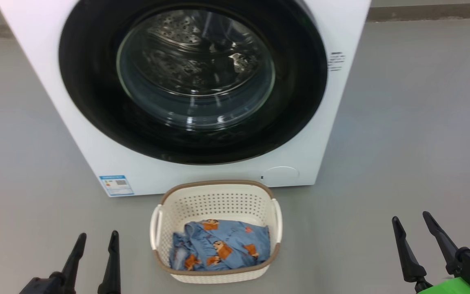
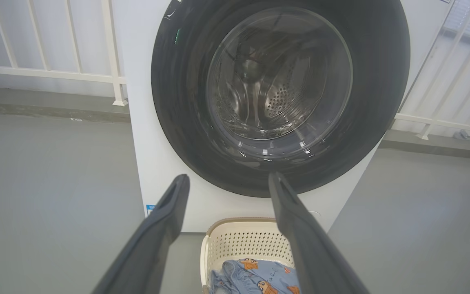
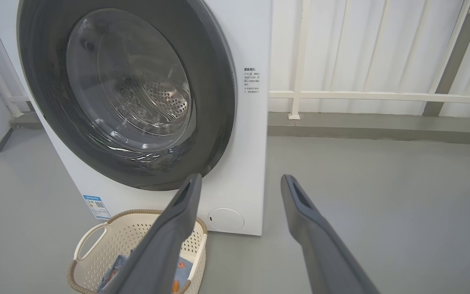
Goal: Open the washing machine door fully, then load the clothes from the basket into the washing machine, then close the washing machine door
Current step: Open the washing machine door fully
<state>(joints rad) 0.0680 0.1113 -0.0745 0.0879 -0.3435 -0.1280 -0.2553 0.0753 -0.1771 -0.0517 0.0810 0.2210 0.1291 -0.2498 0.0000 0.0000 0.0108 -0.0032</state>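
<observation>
Grey smooth floor (image 1: 414,134) is spreading out around the washer (image 1: 35,53), and a white railing (image 3: 382,96) is running along the wall behind it. The door (image 1: 92,102) is sitting slightly ajar, its right edge a little off the washer's front, with its glass bulging over the steel drum, so the opening step is not yet done. The basket (image 1: 214,184) is standing on the floor just in front of the washer, below the door, probably put there so loading is only a short lift. The clothes (image 1: 222,245) are lying bunched in its bottom. The left gripper (image 1: 98,234) and right gripper (image 1: 410,216) are hovering low on either side of the basket, apart from it. Both have their fingers spread and are holding nothing, seemingly poised to reach for the door.
</observation>
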